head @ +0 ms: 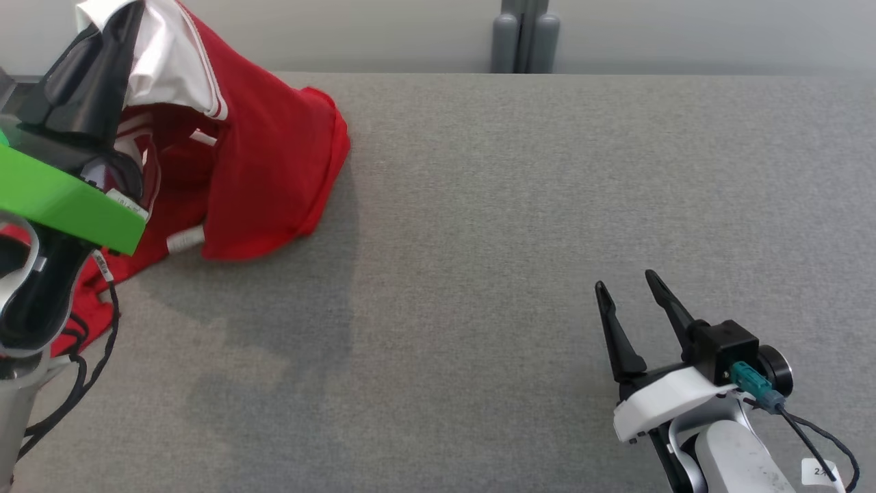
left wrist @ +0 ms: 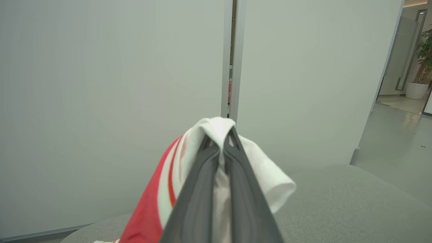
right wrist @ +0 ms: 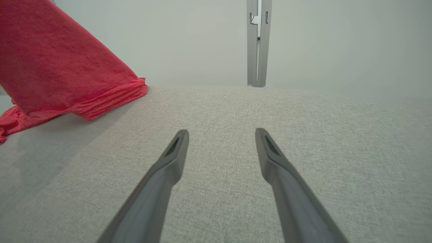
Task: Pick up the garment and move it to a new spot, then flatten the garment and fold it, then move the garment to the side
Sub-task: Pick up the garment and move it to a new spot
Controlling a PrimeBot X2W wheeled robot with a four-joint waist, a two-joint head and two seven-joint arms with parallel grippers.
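Nearest, the right tool (head: 624, 279) sits low over the surface (head: 513, 205) at lower right of head view. Its 2 dark fingers are spread wide w/ nothing btwn them; right wrist view shows bare grey fabric btwn the tips. It's well apart from the garment (head: 274, 171).

At the left edge of head view, the left arm carries 1 bright green block (head: 61, 198), w/ black cables (head: 89, 356) hanging below it. Higher up, the left tool (left wrist: 221, 136) is pressed together, pinching a white fold of the garment. Left wrist view shows white cloth poking past both tips and draping to either side.

Garment: 1 item, mostly red fabric, w/ a white section edged by thin red stripes near the pinch. It hangs from the left tool like a tent: upper part raised off the surface, lower part resting on it at far left. The red hem flares toward the middle of the surface and casts a shadow beneath. 2 small white tags show on the red part near the arm. Can't tell what kind of garment it is.

Farther back, the surface's rear edge meets a pale wall (head: 684, 34) of 2 panels, w/ 1 grey post (head: 523, 41) at the join. In left wrist view, far right, 1 potted plant (left wrist: 423, 50) stands on a shiny floor beyond.
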